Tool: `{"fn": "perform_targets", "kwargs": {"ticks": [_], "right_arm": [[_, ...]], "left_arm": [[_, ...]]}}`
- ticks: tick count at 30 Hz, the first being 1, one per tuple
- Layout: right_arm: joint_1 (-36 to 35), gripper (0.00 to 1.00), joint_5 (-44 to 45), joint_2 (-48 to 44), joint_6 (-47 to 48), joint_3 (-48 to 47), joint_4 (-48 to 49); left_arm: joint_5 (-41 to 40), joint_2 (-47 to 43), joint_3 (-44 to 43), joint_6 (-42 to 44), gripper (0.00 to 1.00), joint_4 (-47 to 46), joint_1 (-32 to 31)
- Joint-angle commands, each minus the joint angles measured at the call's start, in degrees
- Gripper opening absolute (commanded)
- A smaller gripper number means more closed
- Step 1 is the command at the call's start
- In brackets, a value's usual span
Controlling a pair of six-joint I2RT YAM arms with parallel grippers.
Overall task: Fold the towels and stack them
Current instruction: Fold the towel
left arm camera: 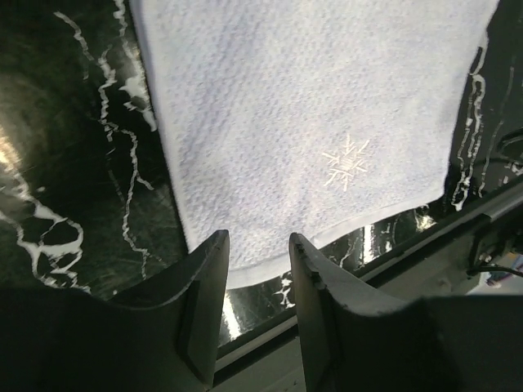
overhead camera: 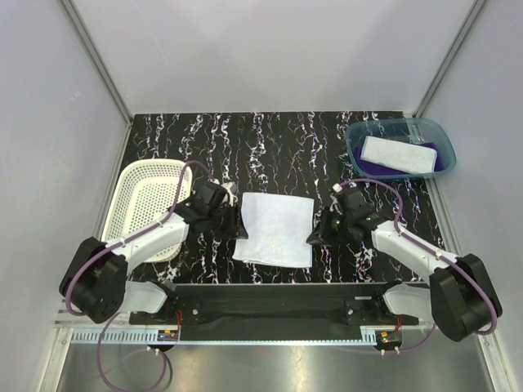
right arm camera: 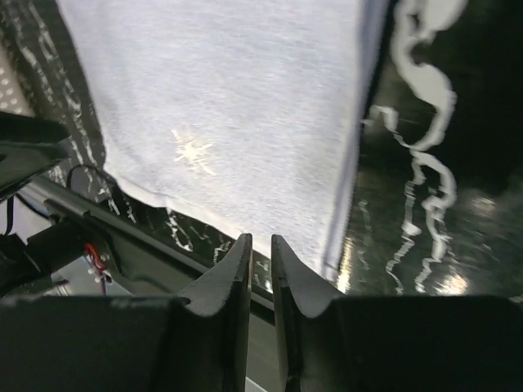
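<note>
A pale blue-white towel (overhead camera: pixel 274 229) lies spread flat in the middle of the black marbled table, a small snowflake (left arm camera: pixel 345 162) stitched near its front edge. My left gripper (overhead camera: pixel 232 225) sits at the towel's left side, jaws open and empty, the tips (left arm camera: pixel 257 241) just short of the towel's (left arm camera: pixel 310 122) near corner. My right gripper (overhead camera: pixel 315 237) is at the right side, its jaws (right arm camera: pixel 261 241) only a narrow slit apart with nothing between them, by the towel's (right arm camera: pixel 229 106) near right corner. A folded pale towel (overhead camera: pixel 398 153) rests on a purple towel (overhead camera: pixel 443 160) in the bin.
The translucent teal bin (overhead camera: pixel 353 155) stands at the back right. A white perforated basket (overhead camera: pixel 147 204) sits at the left, beside my left arm. A black rail (overhead camera: pixel 278 296) runs along the table's near edge. Grey walls enclose the table.
</note>
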State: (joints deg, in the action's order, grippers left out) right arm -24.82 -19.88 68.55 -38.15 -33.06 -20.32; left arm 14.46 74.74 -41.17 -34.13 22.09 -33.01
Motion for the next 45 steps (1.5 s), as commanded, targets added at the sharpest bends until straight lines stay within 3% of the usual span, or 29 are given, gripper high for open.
{"fn": "perform_targets", "kwargs": {"ticks": [1,9,15,26,38,41,43,45], "right_arm": [[-3.4,0.21,-3.7,3.8,-0.4,-3.3,2.5],[-4.7,0.20,6.2,8.9,-2.7,3.3,3.5],[-4.7,0.19,14.2,3.4,-2.6,2.7,-2.4],[-5.7,0.23,11.3,0.1,-2.1,-1.2,-6.5],[-10.9,0.23,14.2,8.1,-4.5,-1.6,-1.8],[-12.3,0.16,18.5,9.5,-3.9,-2.3,-5.1],[-12.7,0.01,21.9,9.5,-3.9,-1.9,-7.4],[-13.1,0.00,22.3,8.8,-4.4,-1.2,-7.4]], "left_arm": [[5.2,2.7,1.3,-0.8,0.41,-7.0,-0.2],[3.4,7.0,7.9,-3.3,0.40,-12.4,-0.2],[3.6,5.7,9.1,-3.8,0.40,-13.4,-0.3],[3.9,-0.8,8.2,-4.0,0.41,-11.5,-0.8],[3.3,1.3,9.8,-4.7,0.41,-13.4,-1.8],[0.9,1.8,10.6,-5.1,0.41,-12.9,-2.1],[-1.8,1.9,11.5,-5.9,0.41,-11.6,-2.2],[-3.3,1.3,12.5,-6.5,0.41,-11.6,-2.3]]}}
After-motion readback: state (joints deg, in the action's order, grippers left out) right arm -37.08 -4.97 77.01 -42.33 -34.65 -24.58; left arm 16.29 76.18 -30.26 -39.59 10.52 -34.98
